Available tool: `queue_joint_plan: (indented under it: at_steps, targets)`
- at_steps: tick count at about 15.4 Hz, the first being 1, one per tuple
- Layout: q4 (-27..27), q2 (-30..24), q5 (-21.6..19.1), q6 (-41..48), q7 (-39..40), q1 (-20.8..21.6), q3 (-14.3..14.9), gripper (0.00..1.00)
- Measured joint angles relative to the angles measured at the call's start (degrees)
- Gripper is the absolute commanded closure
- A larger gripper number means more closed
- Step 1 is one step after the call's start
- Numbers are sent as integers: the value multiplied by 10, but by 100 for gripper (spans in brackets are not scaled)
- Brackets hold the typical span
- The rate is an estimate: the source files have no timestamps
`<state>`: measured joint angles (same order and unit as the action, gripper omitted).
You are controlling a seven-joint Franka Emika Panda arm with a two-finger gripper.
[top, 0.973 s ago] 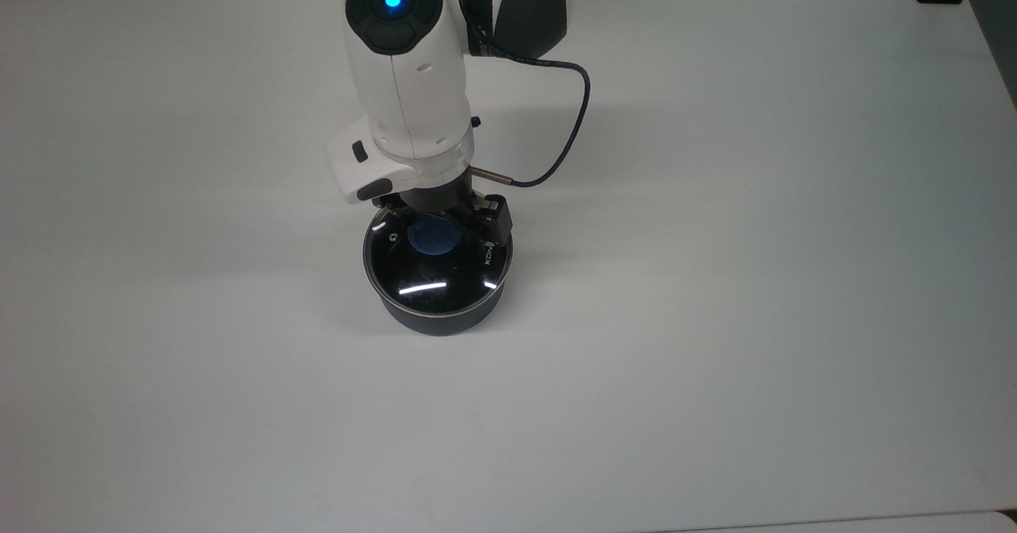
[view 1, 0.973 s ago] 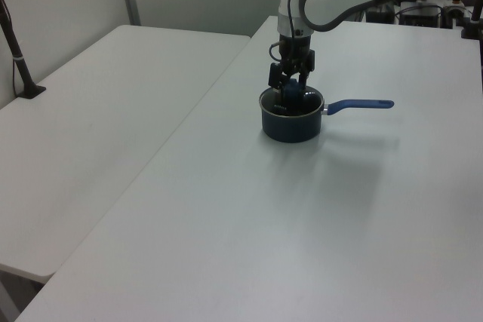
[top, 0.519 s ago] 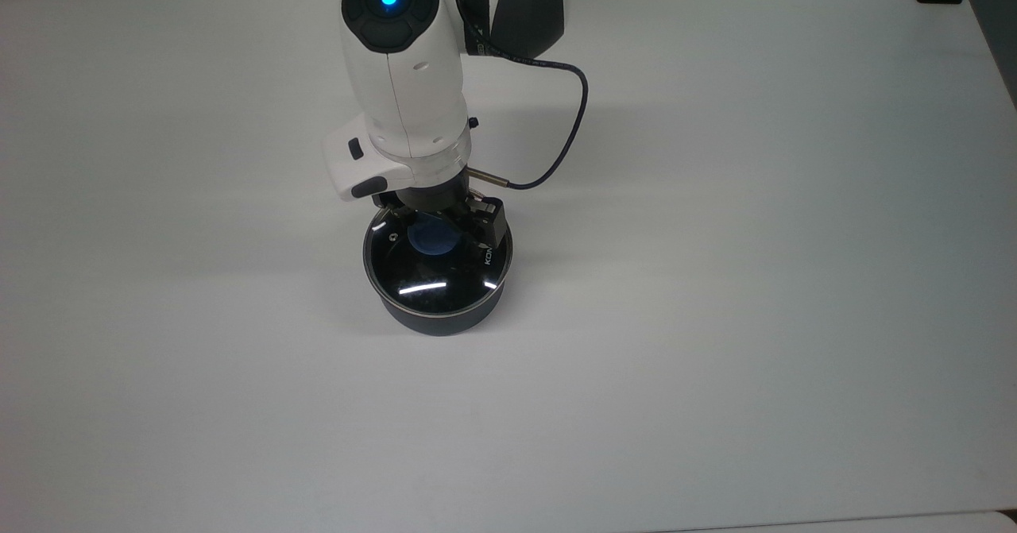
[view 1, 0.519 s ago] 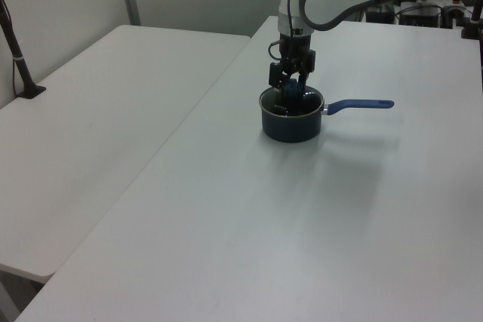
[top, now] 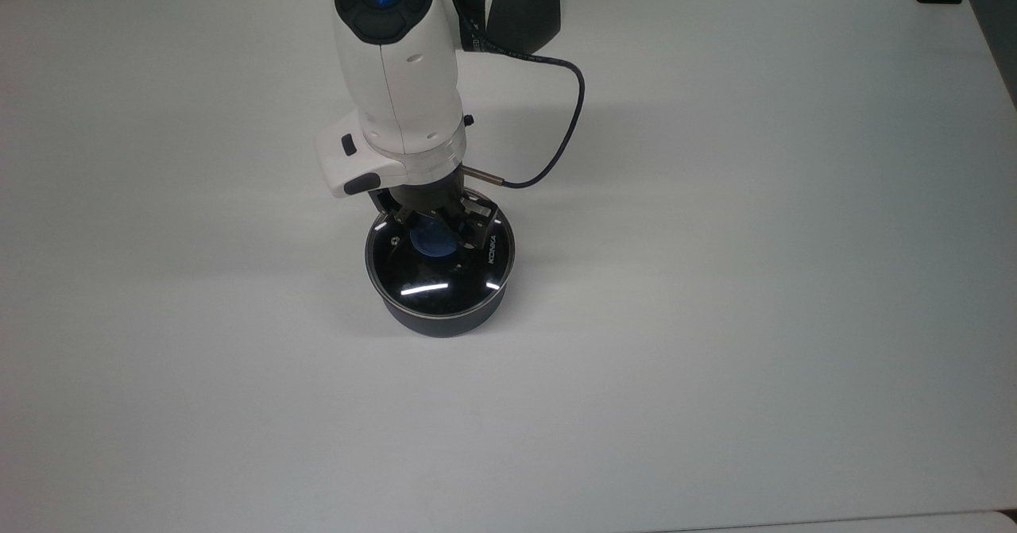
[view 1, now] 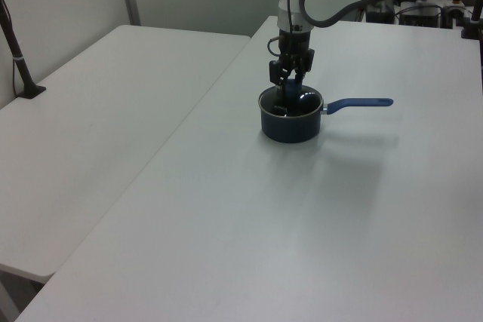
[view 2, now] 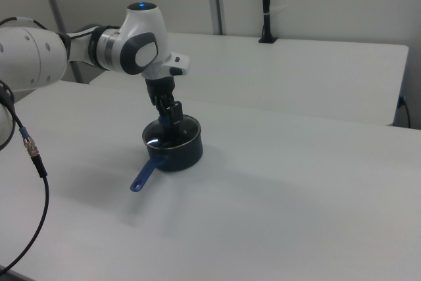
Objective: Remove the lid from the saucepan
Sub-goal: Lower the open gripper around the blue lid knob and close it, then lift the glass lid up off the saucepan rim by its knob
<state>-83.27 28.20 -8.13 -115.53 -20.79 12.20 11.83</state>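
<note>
Jaws closing around the blue knob, the gripper (top: 433,229) does not yet hold the lid (top: 439,267), seated on the saucepan (view 1: 290,124).

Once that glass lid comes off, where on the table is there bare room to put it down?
Bare white table lies all around the saucepan. Widest is the top view's right and the near stretch below the pot. Crowded spots: over the lid, where the gripper sits, and along the blue handle.

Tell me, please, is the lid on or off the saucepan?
On: the lid lies flat on the saucepan rim, gripper at its knob.
</note>
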Motion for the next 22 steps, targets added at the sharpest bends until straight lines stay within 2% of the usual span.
queue_joint_plan:
  at_steps: [3,14,19,22]
  targets:
    - [0,0,1,0,0,0,0,48]
    - [5,-42,14,9,3,-15,3,48]
    - [5,-60,14,80,30,-14,2,48]
    - [-7,-65,14,87,35,-7,-1,48]
